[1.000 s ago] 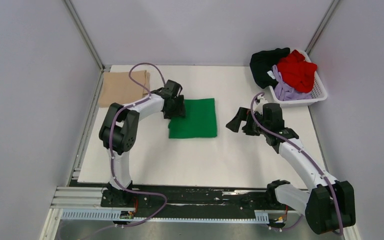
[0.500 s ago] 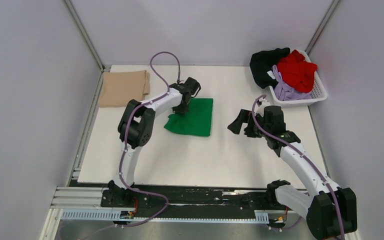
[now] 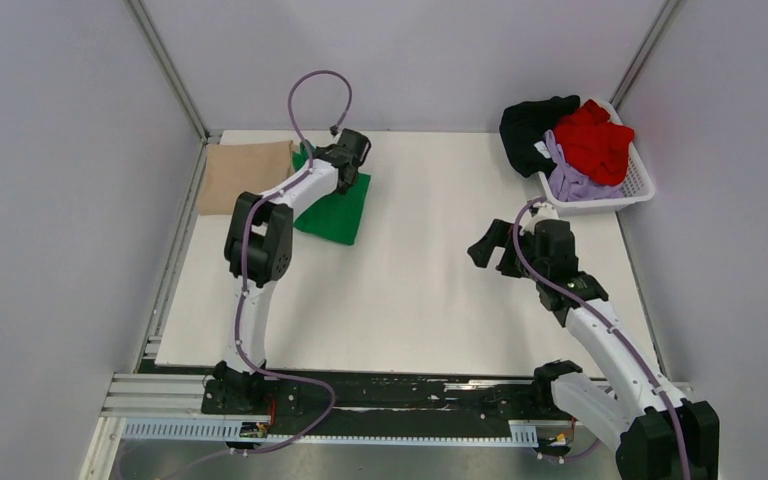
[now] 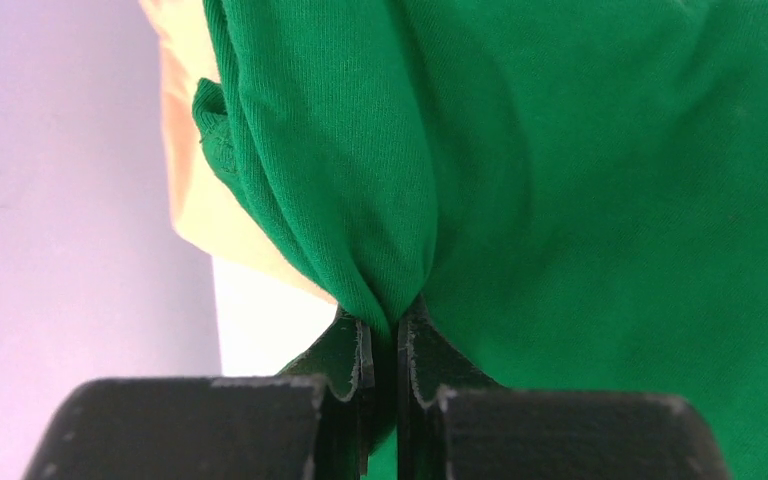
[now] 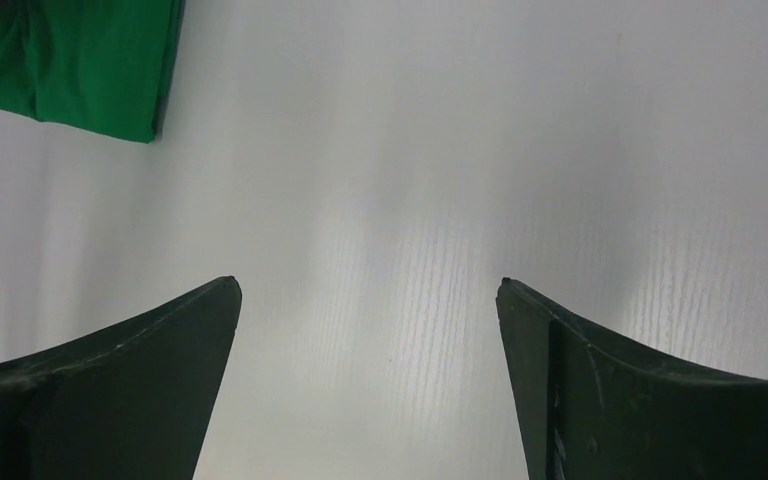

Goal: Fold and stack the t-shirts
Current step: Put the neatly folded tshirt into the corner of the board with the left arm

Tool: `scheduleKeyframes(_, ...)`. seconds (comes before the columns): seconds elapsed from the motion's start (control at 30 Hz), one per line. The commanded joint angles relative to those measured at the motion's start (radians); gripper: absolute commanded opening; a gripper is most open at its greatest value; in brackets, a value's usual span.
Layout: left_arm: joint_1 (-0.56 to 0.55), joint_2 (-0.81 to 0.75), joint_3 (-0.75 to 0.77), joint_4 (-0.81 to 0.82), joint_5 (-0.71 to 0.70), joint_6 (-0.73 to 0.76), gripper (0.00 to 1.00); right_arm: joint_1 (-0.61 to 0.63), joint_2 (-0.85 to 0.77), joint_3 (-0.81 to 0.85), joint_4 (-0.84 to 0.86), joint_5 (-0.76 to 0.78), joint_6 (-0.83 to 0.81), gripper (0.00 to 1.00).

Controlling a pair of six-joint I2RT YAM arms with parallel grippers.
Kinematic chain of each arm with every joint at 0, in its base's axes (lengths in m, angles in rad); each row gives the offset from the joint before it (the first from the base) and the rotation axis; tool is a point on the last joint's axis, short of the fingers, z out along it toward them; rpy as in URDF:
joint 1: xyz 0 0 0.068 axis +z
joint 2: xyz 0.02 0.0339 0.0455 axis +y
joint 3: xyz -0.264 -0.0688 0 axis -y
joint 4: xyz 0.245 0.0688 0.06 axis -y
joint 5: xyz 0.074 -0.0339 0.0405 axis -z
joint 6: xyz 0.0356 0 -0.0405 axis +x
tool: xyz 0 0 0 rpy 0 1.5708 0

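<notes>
The folded bright green t-shirt (image 3: 335,208) hangs tilted from my left gripper (image 3: 346,152), its low corner close to the table beside the folded tan t-shirt (image 3: 245,175) at the far left. In the left wrist view the left gripper (image 4: 382,325) is shut on a bunched fold of the green t-shirt (image 4: 580,180), with the tan t-shirt (image 4: 188,170) just behind it. My right gripper (image 3: 487,246) stands open over bare table right of centre; in its own view the right gripper (image 5: 368,290) holds nothing and the green t-shirt (image 5: 70,70) shows far off.
A white plastic basket (image 3: 628,188) at the far right corner holds a black t-shirt (image 3: 532,125), a red one (image 3: 597,140) and a lavender one (image 3: 570,182). Grey walls close in the white table (image 3: 430,300) on three sides.
My left gripper shut on the green t-shirt's edge and carried it from the table's middle back and left to the tan t-shirt. The right arm drew back slightly, still open.
</notes>
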Motion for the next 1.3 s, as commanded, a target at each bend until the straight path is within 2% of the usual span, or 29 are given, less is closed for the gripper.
scheduleKeyframes(0.0, 0.061, -0.097, 0.058, 0.147, -0.093, 0.205, 0.00, -0.007, -0.037, -0.009, 0.045, 0.053, 0.015, 1.00)
scheduleKeyframes(0.1, 0.105, -0.111, 0.068, 0.223, -0.097, 0.297, 0.00, -0.006, -0.037, -0.012, 0.052, 0.063, 0.013, 1.00)
scheduleKeyframes(0.4, 0.141, -0.153, 0.134, 0.238, -0.049, 0.415, 0.00, -0.007, -0.011, -0.009, 0.051, 0.091, 0.014, 1.00)
scheduleKeyframes(0.7, 0.141, -0.242, 0.164, 0.209, -0.048, 0.438, 0.00, -0.007, -0.002, -0.007, 0.047, 0.103, 0.017, 1.00)
scheduleKeyframes(0.93, 0.150, -0.251, 0.172, 0.214, -0.019, 0.452, 0.00, -0.006, -0.001, -0.007, 0.046, 0.118, 0.019, 1.00)
scheduleKeyframes(1.27, 0.240, -0.198, 0.133, 0.199, 0.166, 0.429, 0.00, -0.007, 0.027, 0.001, 0.045, 0.149, 0.017, 1.00)
